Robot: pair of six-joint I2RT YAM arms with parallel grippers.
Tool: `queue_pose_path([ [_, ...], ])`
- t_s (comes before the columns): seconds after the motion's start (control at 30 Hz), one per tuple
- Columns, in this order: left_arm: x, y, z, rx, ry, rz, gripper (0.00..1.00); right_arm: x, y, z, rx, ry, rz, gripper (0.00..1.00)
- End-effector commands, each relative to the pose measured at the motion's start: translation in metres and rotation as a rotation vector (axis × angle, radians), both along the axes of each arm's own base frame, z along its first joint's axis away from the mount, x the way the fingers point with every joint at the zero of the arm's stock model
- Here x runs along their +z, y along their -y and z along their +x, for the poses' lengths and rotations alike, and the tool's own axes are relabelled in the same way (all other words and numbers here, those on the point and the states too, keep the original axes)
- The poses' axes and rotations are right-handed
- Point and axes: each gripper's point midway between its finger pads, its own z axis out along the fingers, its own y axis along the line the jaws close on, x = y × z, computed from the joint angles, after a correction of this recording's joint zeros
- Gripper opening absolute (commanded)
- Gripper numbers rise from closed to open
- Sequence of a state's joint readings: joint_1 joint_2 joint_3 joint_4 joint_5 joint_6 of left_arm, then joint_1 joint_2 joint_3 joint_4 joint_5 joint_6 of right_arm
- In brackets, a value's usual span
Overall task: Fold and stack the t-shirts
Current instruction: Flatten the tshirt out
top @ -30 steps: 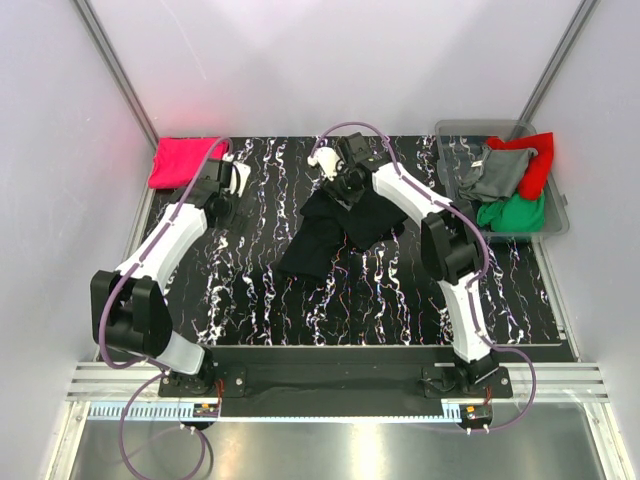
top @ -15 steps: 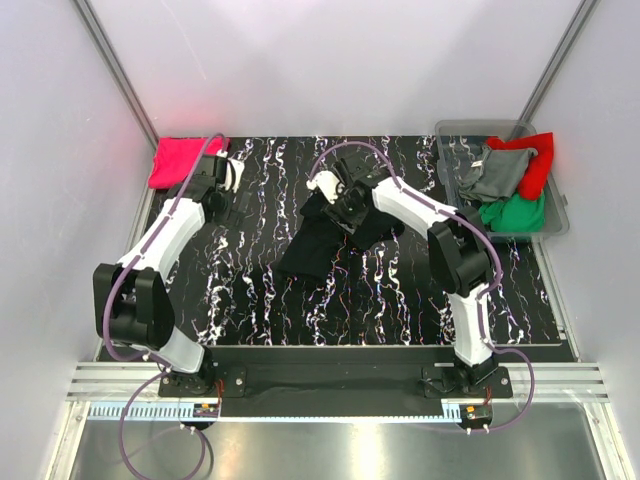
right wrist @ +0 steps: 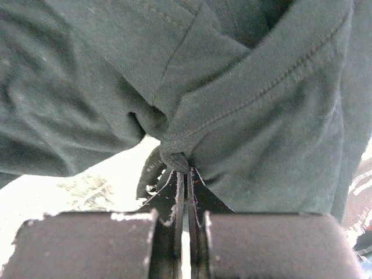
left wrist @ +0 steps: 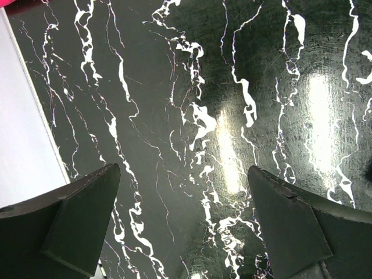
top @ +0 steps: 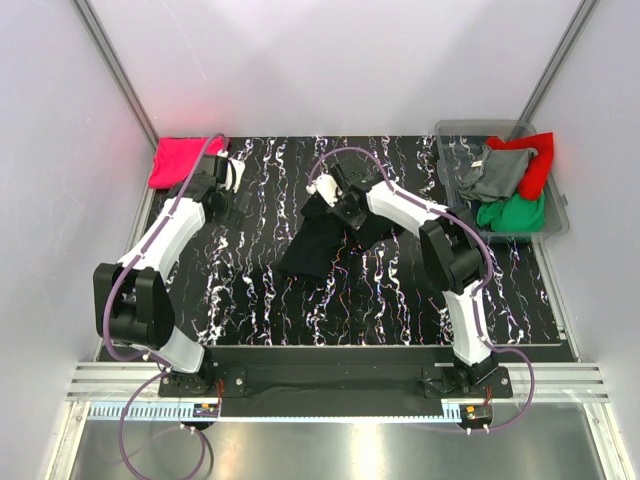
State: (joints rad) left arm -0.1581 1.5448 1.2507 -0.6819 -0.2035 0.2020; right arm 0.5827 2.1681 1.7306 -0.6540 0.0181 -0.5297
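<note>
A crumpled black t-shirt (top: 318, 238) lies mid-table. My right gripper (top: 338, 203) sits at its far edge, and in the right wrist view the gripper (right wrist: 186, 170) is shut on a pinched fold of the black t-shirt (right wrist: 261, 116). A folded pink-red t-shirt (top: 180, 160) lies at the far left corner. My left gripper (top: 232, 178) hovers just right of it, open, with only bare marbled table between its fingers (left wrist: 75, 221). Grey (top: 500, 175), red (top: 535, 165) and green (top: 515, 212) t-shirts lie bunched in the bin.
A clear plastic bin (top: 452, 135) stands at the far right of the black marbled table (top: 400, 290). White walls with metal rails enclose the table on three sides. The table's pale left edge (left wrist: 23, 145) shows in the left wrist view.
My right gripper has shut on a fold of the black t-shirt after dropping slightly toward it. The left gripper shifted a little toward the back and then held still.
</note>
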Motion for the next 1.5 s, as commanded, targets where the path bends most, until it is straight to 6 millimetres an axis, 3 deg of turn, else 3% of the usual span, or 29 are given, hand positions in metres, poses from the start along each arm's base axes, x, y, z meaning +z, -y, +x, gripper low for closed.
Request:
queue_pose_path([
  [0.0, 0.023, 0.002, 0.019, 0.005, 0.084, -0.011, 0.99, 0.071, 0.003, 0.013, -0.004, 0.183, 0.025, 0.0],
  [0.03, 0.024, 0.002, 0.02, 0.0, 0.085, -0.012, 0.99, 0.089, 0.003, 0.014, 0.011, 0.221, 0.032, 0.0],
  [0.07, 0.023, 0.004, 0.02, -0.007, 0.084, -0.016, 0.98, 0.124, 0.005, 0.014, 0.014, 0.288, 0.058, 0.0],
  [0.13, 0.021, 0.009, 0.019, -0.033, 0.075, -0.035, 0.98, 0.173, 0.006, 0.016, 0.043, 0.385, 0.084, 0.0],
  [0.23, 0.014, 0.015, 0.023, -0.05, 0.057, -0.063, 0.96, 0.274, 0.003, 0.004, 0.155, 0.583, 0.159, 0.0],
  [0.27, 0.014, 0.015, 0.024, -0.048, 0.057, -0.064, 0.96, 0.283, 0.002, -0.001, 0.164, 0.597, 0.175, 0.0],
  [0.3, 0.014, 0.017, 0.026, -0.05, 0.056, -0.071, 0.95, 0.31, 0.001, -0.003, 0.195, 0.666, 0.179, 0.0],
  [0.4, 0.015, 0.019, 0.032, -0.044, 0.06, -0.091, 0.94, 0.365, -0.005, -0.017, 0.255, 0.807, 0.189, 0.0],
  [0.6, 0.04, 0.028, 0.039, -0.072, 0.123, -0.136, 0.93, 0.447, -0.009, -0.032, 0.235, 1.029, 0.212, 0.0],
  [0.63, 0.041, 0.028, 0.039, -0.075, 0.124, -0.136, 0.93, 0.451, -0.003, -0.028, 0.199, 1.04, 0.195, 0.0],
  [0.7, 0.041, 0.03, 0.038, -0.082, 0.121, -0.144, 0.93, 0.44, 0.005, -0.014, 0.15, 1.032, 0.148, 0.0],
  [0.77, 0.037, 0.035, 0.034, -0.104, 0.107, -0.157, 0.91, 0.417, 0.022, 0.0, 0.096, 0.988, 0.104, 0.0],
  [0.8, 0.032, 0.042, 0.028, -0.131, 0.086, -0.182, 0.91, 0.387, 0.04, 0.016, 0.052, 0.937, 0.063, 0.0],
  [0.9, 0.025, 0.075, 0.002, -0.283, 0.008, -0.289, 0.86, 0.339, 0.076, 0.036, -0.04, 0.87, -0.038, 0.0],
  [0.97, 0.019, 0.103, -0.017, -0.39, -0.055, -0.378, 0.8, 0.323, 0.11, 0.05, -0.129, 0.843, -0.072, 0.0],
  [1.07, 0.0, 0.127, -0.036, -0.448, -0.162, -0.439, 0.75, 0.309, 0.132, 0.057, -0.209, 0.809, -0.069, 0.0],
  [1.17, -0.024, 0.146, -0.044, -0.484, -0.274, -0.488, 0.69, 0.294, 0.131, 0.056, -0.202, 0.779, -0.068, 0.0],
  [1.23, -0.029, 0.156, -0.042, -0.494, -0.315, -0.52, 0.68, 0.291, 0.129, 0.055, -0.196, 0.773, -0.065, 0.0],
  [1.27, -0.043, 0.159, -0.042, -0.488, -0.371, -0.538, 0.67, 0.29, 0.129, 0.055, -0.195, 0.77, -0.066, 0.0],
  [1.3, -0.041, 0.165, -0.041, -0.499, -0.398, -0.568, 0.66, 0.29, 0.13, 0.055, -0.197, 0.768, -0.067, 0.0],
  [1.33, -0.056, 0.167, -0.043, -0.492, -0.456, -0.574, 0.63, 0.29, 0.13, 0.055, -0.199, 0.769, -0.065, 0.0],
  [1.47, -0.074, 0.173, -0.042, -0.485, -0.559, -0.608, 0.6, 0.293, 0.129, 0.054, -0.203, 0.773, -0.055, 0.0],
])
